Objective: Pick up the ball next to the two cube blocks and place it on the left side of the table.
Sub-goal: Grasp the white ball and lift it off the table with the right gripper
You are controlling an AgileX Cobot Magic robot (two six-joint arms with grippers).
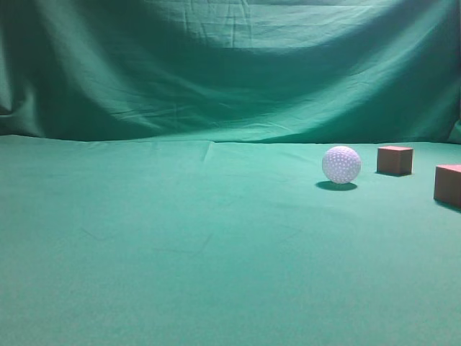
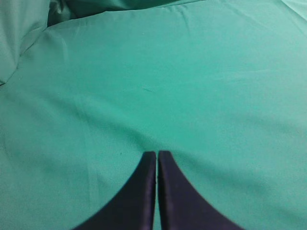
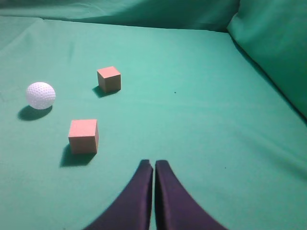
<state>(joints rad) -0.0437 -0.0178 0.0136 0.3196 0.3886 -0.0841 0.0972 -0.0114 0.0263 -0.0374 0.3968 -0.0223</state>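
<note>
The white dimpled ball [image 1: 341, 164] rests on the green table [image 1: 180, 252] at the right, just left of the two reddish-brown cube blocks [image 1: 395, 160] [image 1: 448, 185]. In the right wrist view the ball [image 3: 40, 95] lies far left, with one cube [image 3: 109, 78] behind and one cube [image 3: 83, 135] nearer. My right gripper [image 3: 154, 164] is shut and empty, to the right of the near cube and short of it. My left gripper [image 2: 157, 153] is shut and empty over bare cloth. Neither gripper shows in the exterior view.
The green cloth backdrop [image 1: 230, 65] rises behind the table. In the right wrist view a cloth fold [image 3: 273, 43] rises at the right. In the left wrist view creased cloth [image 2: 29, 28] bunches at the far left corner.
</note>
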